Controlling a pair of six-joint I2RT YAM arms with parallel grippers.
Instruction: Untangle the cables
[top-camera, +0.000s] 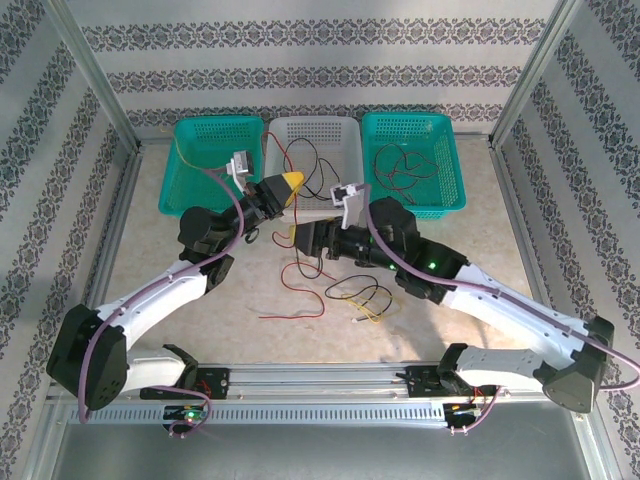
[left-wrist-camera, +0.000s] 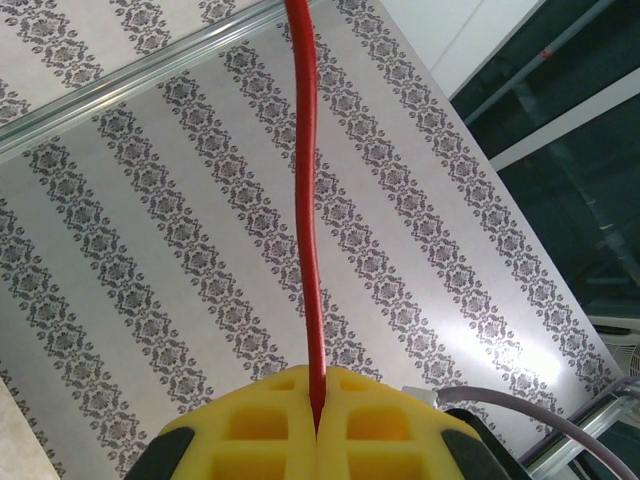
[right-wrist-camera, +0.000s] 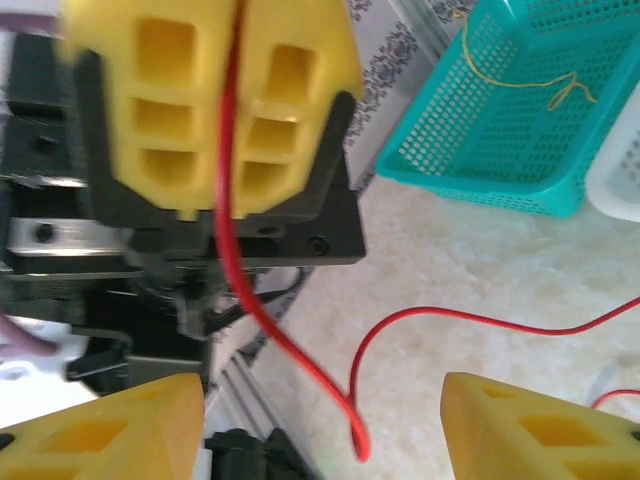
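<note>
Finding: left gripper (left-wrist-camera: 318, 425) clamped on the red cable (left-wrist-camera: 305, 200); right gripper (right-wrist-camera: 325, 430) spread wide, holding nothing.
The red cable rises straight from the closed yellow pads. Other cables (top-camera: 362, 296) lie loose on the table (top-camera: 480, 230), with more in the baskets (top-camera: 310, 135) at the far edge.

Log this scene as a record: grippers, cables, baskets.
left gripper: shut on red cable
right gripper: open, near a hanging bend of the red cable
left basket: yellow cable inside
middle basket: black cable inside
right basket: dark cables inside
table: tangle of black and yellow cables
</note>
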